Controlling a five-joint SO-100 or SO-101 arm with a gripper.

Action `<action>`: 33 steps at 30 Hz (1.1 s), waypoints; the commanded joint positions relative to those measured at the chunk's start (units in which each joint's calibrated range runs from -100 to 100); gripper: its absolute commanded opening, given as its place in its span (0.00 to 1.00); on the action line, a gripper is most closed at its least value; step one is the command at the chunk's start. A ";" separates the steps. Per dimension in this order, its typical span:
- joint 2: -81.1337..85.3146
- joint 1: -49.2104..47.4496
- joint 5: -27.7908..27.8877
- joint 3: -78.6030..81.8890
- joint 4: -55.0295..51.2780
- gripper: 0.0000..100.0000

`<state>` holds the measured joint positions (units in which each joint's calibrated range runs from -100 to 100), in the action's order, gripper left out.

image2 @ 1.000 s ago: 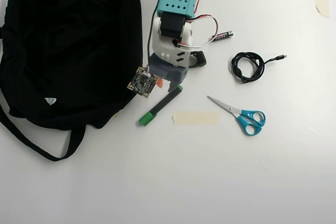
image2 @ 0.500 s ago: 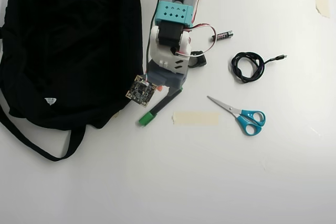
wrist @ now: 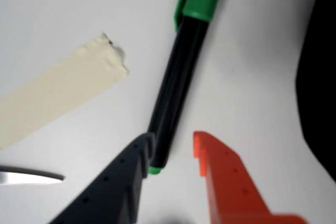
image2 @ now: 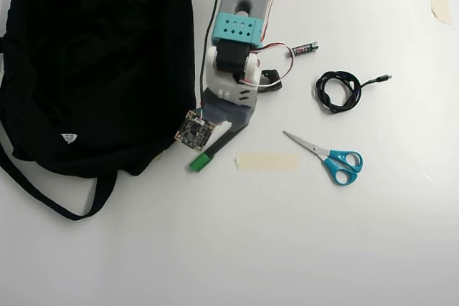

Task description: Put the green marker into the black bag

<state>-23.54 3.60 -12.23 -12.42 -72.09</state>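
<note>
The green marker (wrist: 176, 82) lies flat on the white table, its black barrel running up to the green cap at the top of the wrist view. My gripper (wrist: 173, 142) is open, straddling the barrel's small green end: the dark finger (wrist: 123, 182) touches it on the left, and the orange finger (wrist: 226, 182) stands apart on the right. In the overhead view the gripper (image2: 231, 127) covers the marker's upper end, while the green marker (image2: 204, 159) shows its cap below it. The black bag (image2: 100, 62) fills the upper left, just left of the arm, and the black bag (wrist: 320, 77) also shows at the wrist view's right edge.
A strip of beige tape (image2: 267, 161) lies right of the marker, with blue-handled scissors (image2: 330, 155) beyond it. A coiled black cable (image2: 338, 91) and a small battery (image2: 305, 49) sit right of the arm. The bag's strap (image2: 50, 195) loops at lower left.
The arm has reached further down the overhead view, and the gripper now sits over the marker's upper end. The marker and the other items have not moved.
</note>
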 commanded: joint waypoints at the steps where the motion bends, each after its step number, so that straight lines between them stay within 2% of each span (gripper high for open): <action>1: 0.47 -0.38 -0.09 -2.40 0.43 0.10; 16: -4.60 -0.38 0.12 -7.70 0.60 0.10; 30: -5.84 -0.46 0.02 -8.51 0.60 0.14; 33: -6.26 -0.46 -0.25 -8.51 0.60 0.18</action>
<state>-30.10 3.60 -12.23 -18.40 -72.09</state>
